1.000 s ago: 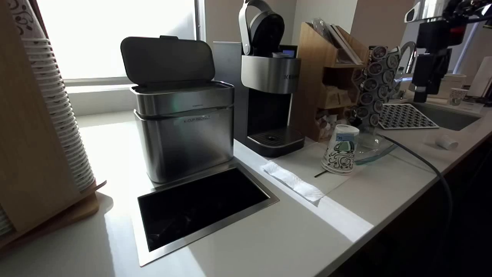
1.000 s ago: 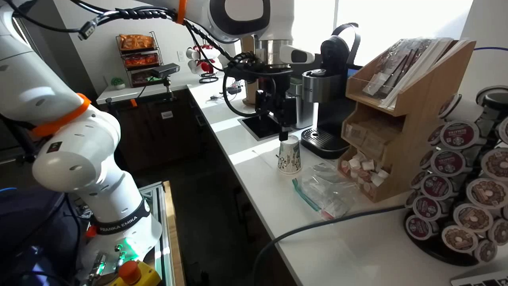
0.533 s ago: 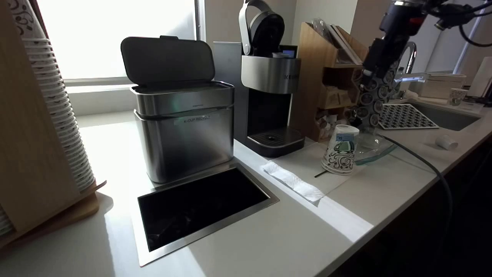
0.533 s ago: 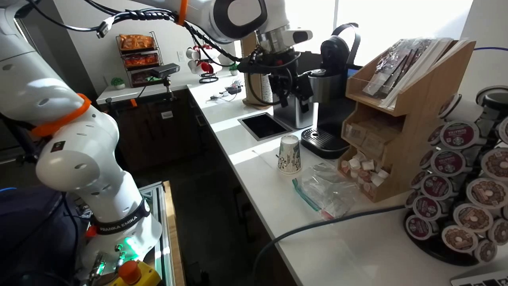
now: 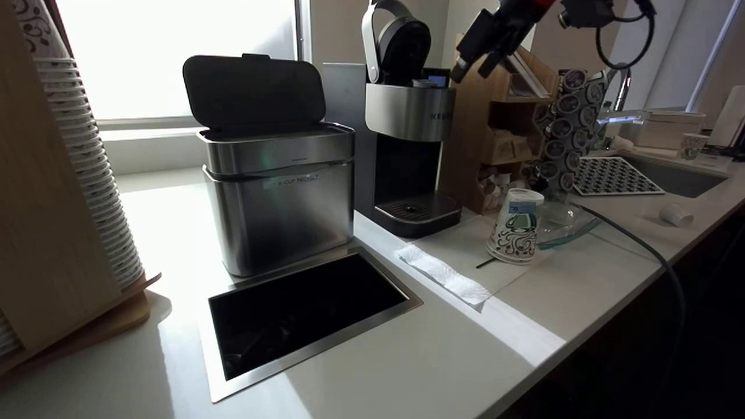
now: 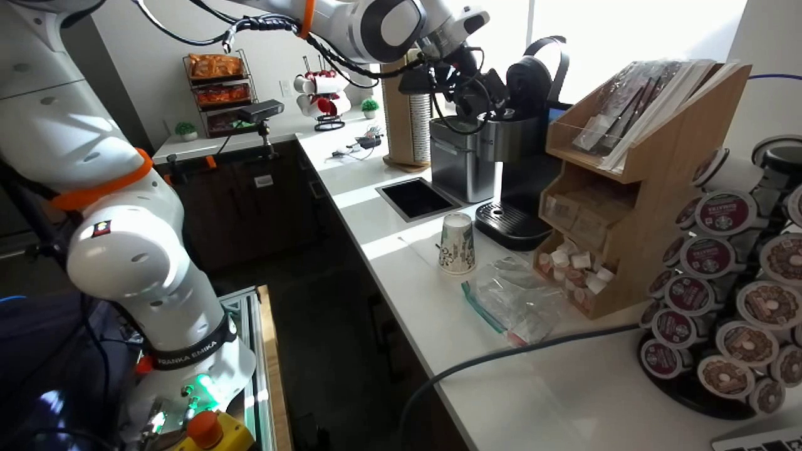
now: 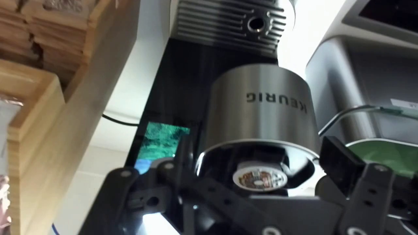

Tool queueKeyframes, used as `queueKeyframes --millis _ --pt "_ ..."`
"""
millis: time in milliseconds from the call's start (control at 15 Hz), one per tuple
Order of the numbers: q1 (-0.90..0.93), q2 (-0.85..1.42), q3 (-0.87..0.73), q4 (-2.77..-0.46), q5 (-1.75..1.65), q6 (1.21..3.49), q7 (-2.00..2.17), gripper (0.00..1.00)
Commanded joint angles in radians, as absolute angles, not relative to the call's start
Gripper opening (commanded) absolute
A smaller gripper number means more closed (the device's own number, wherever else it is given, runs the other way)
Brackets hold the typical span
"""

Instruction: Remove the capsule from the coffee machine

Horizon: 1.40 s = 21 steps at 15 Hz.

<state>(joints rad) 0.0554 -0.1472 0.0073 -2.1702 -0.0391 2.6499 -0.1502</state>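
The coffee machine (image 5: 407, 113) is a silver Keurig brewer with a black base and its black lid raised; it also shows in an exterior view (image 6: 520, 139) and the wrist view (image 7: 261, 111). The capsule (image 7: 260, 179) sits in the machine's open top, its printed foil lid facing up; its pale rim shows in an exterior view (image 5: 425, 83). My gripper (image 5: 472, 67) is tilted, in front of and a little above the open top, near the capsule and apart from it. In the wrist view the gripper (image 7: 263, 158) is open, its fingers wide on either side of the capsule, holding nothing.
A steel bin (image 5: 285, 215) with its lid raised stands beside the machine. A wooden organizer (image 6: 680, 166) stands on its other side. A paper cup (image 6: 457, 244) and a plastic bag (image 6: 517, 297) lie in front. A pod carousel (image 6: 708, 257) and a counter cutout (image 5: 308, 314) are nearby.
My gripper has risen from above the paper cup, tilted from pointing down to pointing down at a slant, and moved to the machine's open top. The machine, capsule and cup have not moved.
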Motion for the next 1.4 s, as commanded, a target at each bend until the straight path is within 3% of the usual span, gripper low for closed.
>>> queueKeyframes --millis 0,1333 --pt "0.074 -0.065 0.016 -2.072 0.010 2.673 -0.192 1.00" --pt "0.071 0.003 0.023 -2.070 0.029 2.810 -0.228 1.00"
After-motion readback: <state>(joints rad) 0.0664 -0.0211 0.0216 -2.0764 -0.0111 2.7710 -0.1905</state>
